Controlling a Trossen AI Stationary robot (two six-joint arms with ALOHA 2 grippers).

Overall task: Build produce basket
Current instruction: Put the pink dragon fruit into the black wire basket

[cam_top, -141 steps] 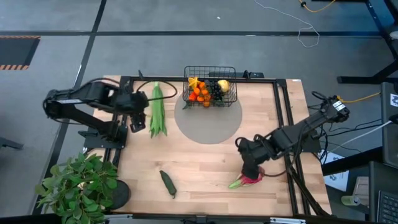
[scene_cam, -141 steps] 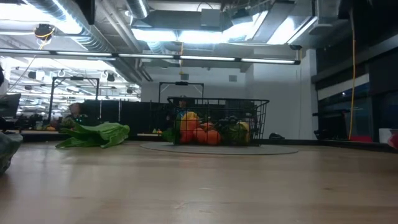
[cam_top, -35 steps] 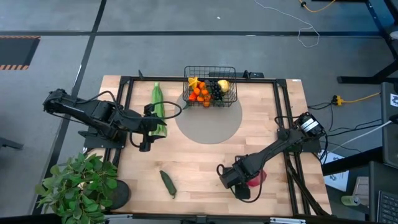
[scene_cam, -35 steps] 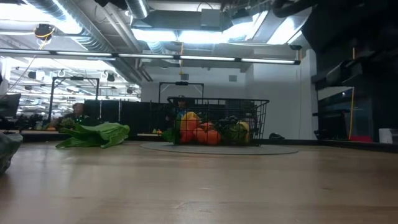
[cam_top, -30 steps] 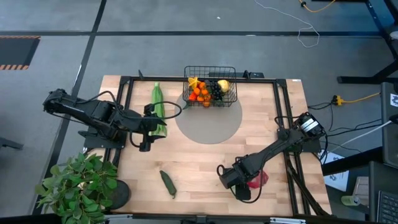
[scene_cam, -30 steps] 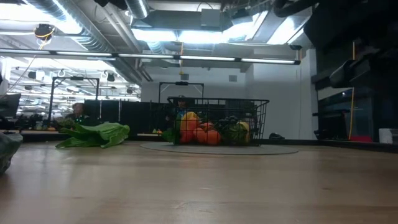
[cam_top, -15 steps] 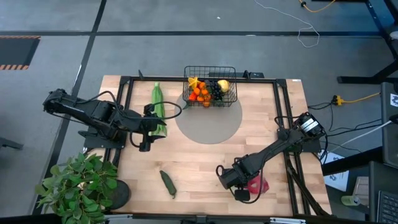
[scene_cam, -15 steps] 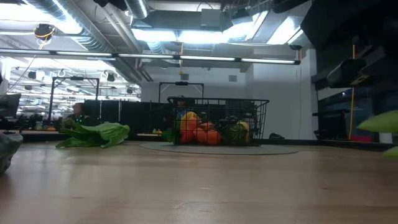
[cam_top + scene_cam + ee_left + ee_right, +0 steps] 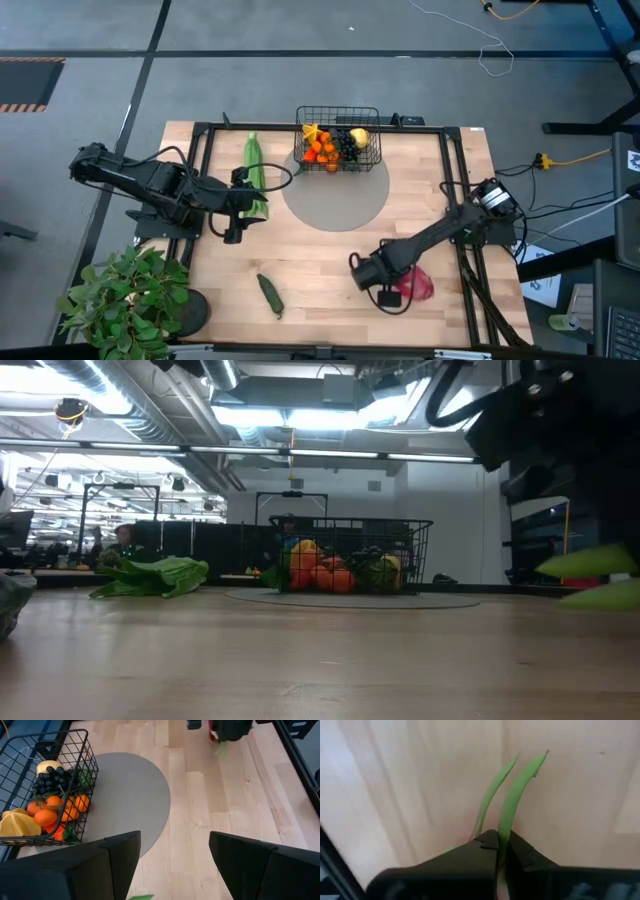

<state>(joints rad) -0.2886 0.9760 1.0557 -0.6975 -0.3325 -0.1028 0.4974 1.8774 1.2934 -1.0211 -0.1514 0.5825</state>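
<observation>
The black wire basket [image 9: 338, 140] stands on a grey round mat at the far middle, holding oranges, dark grapes and yellow fruit. The green corn husk [image 9: 254, 168] lies left of it, and my left gripper [image 9: 233, 205] hovers open over the husk's near end. A cucumber [image 9: 270, 295] lies near the front edge. The pink dragon fruit [image 9: 415, 284] is at the near right, where my right gripper [image 9: 386, 293] is shut on its green leaves [image 9: 512, 795]. Those leaves [image 9: 592, 575] also show at the right edge of the low view. My right gripper pinches the dragon fruit's green leaves [image 9: 504, 837] between its two fingertips, and the leaf tips stick out past the fingers. The pink body [image 9: 417, 286] lies beside the gripper under the arm. Whether the body rests on the table I cannot tell.
A leafy potted plant [image 9: 130, 300] stands at the near left corner. A dark frame [image 9: 455, 170] runs along the table's edges. Bare wood [image 9: 320, 270] lies between the mat and the front edge.
My right gripper has come down and shut on the dragon fruit's green leaves. The leaves have come into the low view from the right and risen. My left arm has moved sideways.
</observation>
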